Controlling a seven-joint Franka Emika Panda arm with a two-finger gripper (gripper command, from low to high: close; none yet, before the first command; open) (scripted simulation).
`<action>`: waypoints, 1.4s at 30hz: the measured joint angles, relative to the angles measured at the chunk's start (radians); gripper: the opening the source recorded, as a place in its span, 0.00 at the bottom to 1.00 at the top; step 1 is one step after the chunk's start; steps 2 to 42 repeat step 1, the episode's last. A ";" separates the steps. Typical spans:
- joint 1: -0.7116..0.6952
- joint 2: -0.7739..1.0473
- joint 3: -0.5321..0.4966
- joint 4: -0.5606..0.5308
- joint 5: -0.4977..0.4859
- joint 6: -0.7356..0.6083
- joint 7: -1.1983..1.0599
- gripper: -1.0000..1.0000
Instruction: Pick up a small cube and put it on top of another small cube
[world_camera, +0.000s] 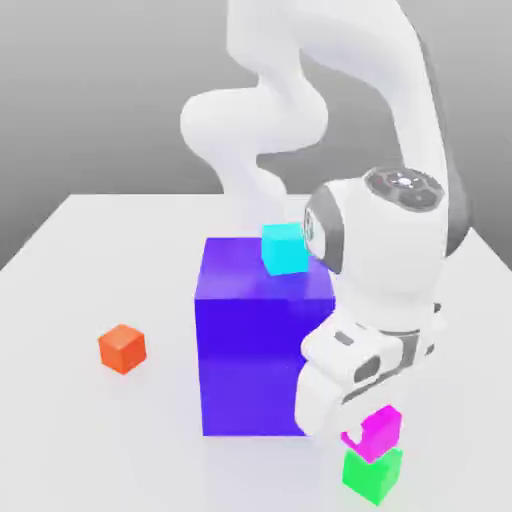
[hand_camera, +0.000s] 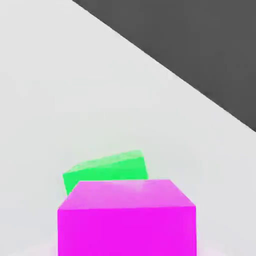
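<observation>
**Currently: Magenta Cube Just Above Green Cube**

The white bench (world_camera: 60, 260) carries all items. The large purple-blue block (world_camera: 250, 350) stands just beside the hand (world_camera: 345, 405), on the exterior view's left of it. The hand hangs pointing down, directly above the green cube; whether its fingers are apart or closed on the magenta cube cannot be told. The cyan cube (world_camera: 283, 249) rests on the block's top, above and behind the hand. The orange-red cube (world_camera: 122, 348) lies well apart, beyond the block. The magenta cube (world_camera: 378, 432) is just above the green cube (world_camera: 372, 474), immediately below the hand and slightly offset.
</observation>
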 joint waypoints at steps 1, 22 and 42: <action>0.000 0.000 0.000 0.000 0.000 0.000 0.000 1.00; 0.000 0.000 0.000 0.000 0.000 0.000 0.000 1.00; 0.000 0.000 0.000 0.000 0.000 0.000 0.000 1.00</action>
